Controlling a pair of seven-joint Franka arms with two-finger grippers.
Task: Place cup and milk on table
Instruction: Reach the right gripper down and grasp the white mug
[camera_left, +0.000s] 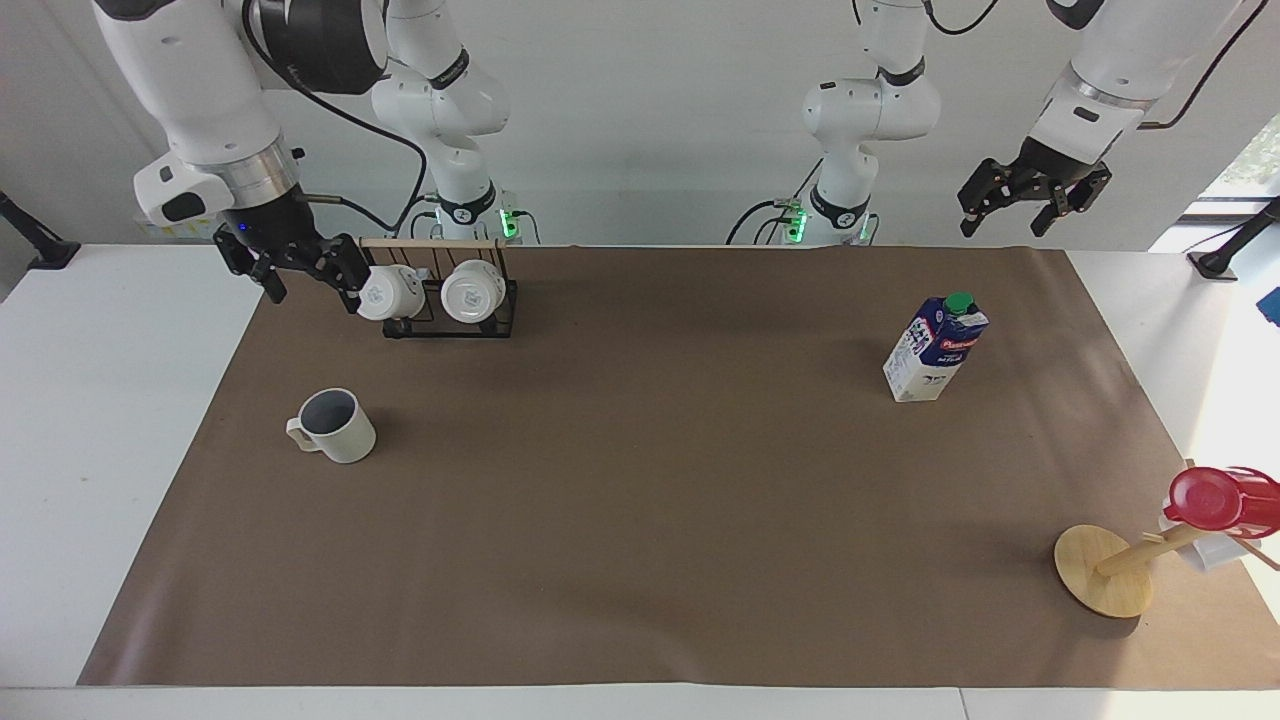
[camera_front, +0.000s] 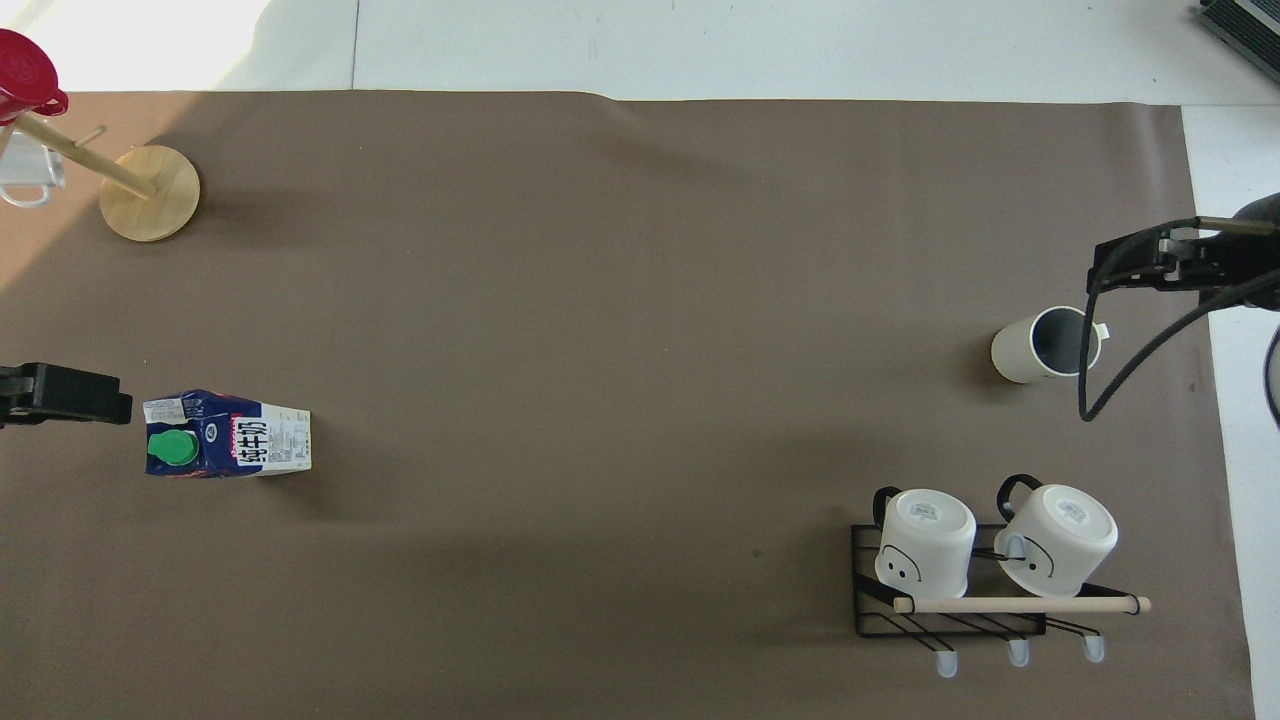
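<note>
Nearest the robots, a black wire rack (camera_left: 450, 310) with a wooden bar holds two smooth white mugs (camera_left: 473, 291) lying on their sides, toward the right arm's end of the desk (camera_left: 120, 420). The right claw (camera_left: 293, 270), its fingers spread, hangs in the air at the rack's 9 o'clock in the facing view, over the paper's edge. The left claw (camera_left: 1033, 195), also spread, waits in the air at the other end. The milk (camera_left: 934, 348) stands upright, long axis vertical, green cap on top. The cup (camera_left: 338, 425) stands upright, mouth up, farther out than the rack, its handle toward 9 o'clock in the facing view. Nothing stands just beside either. Farthest out, a wooden stand (camera_left: 1105, 570) carries a red cup (camera_left: 1220, 499).
</note>
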